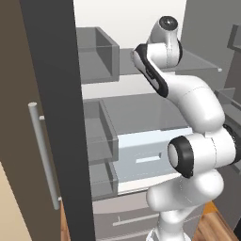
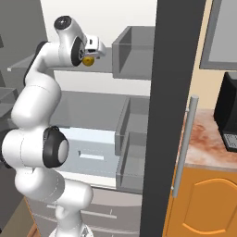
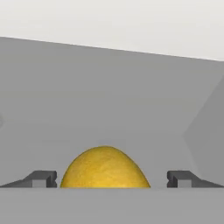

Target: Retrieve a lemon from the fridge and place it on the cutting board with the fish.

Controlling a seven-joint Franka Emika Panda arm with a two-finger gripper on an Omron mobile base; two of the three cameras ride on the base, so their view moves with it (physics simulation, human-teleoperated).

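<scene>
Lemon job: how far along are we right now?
Done: the fridge is open and the arm has reached the upper shelf. In hand: the lemon sits between the gripper's open jaws, with gaps on both sides, so it is not yet gripped. Left: close, lift it out, carry it to the cutting board.

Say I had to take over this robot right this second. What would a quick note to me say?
Gripper: open, fingers on either side of the lemon with a gap on both sides; not gripping.
Lemon: on an upper grey shelf inside the fridge, just under the hand in the right base view.
Fridge: both doors open, the arm reaching into the upper compartment.
Done: doors opened, lemon found and straddled.
Left: close on the lemon, lift it out, take it to the cutting board with the fish.
</scene>
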